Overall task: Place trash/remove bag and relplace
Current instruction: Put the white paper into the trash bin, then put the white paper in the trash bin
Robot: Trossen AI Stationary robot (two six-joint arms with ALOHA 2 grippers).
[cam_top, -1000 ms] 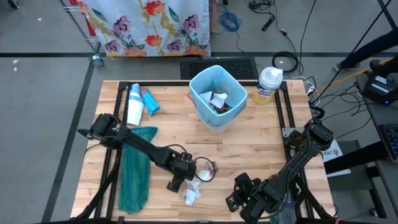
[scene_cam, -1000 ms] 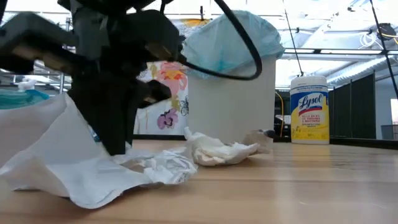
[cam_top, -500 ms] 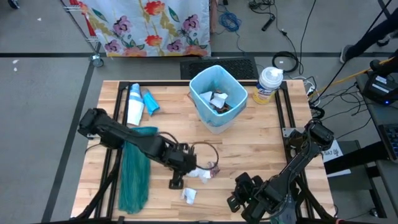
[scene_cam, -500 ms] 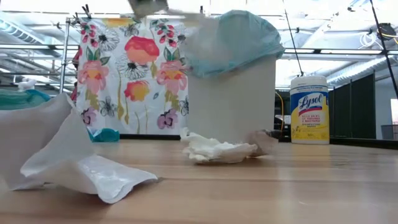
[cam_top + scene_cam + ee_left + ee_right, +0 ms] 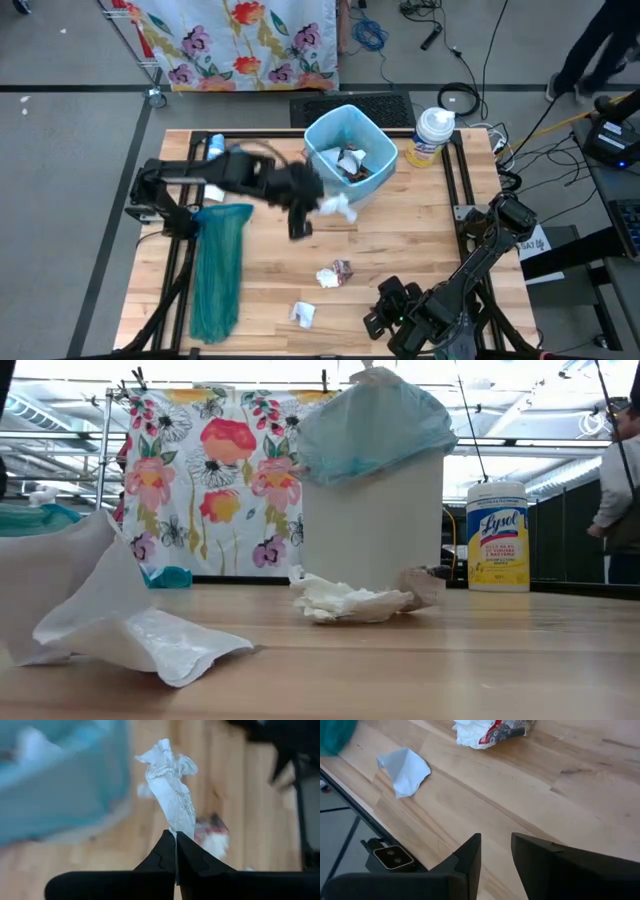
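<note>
Left gripper (image 5: 175, 837): jaws fully closed, pinching a crumpled white paper scrap (image 5: 171, 790), held above the worktop (image 5: 400, 240) just left of the white bin lined with pale blue crinkly plastic bag (image 5: 322, 139). Step in hand, by judgement: carrying trash to the bin; next calls for positioning over the opening and releasing. Right gripper (image 5: 496, 850), near right, jaws partly open, empty. Two scraps (image 5: 333, 274) remain.

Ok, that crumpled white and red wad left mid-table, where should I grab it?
Come straight down on the crumpled wad and pinch across its raised white bulk. It sits low and loose on the table with bare wood all round, so no side is blocked.
</note>
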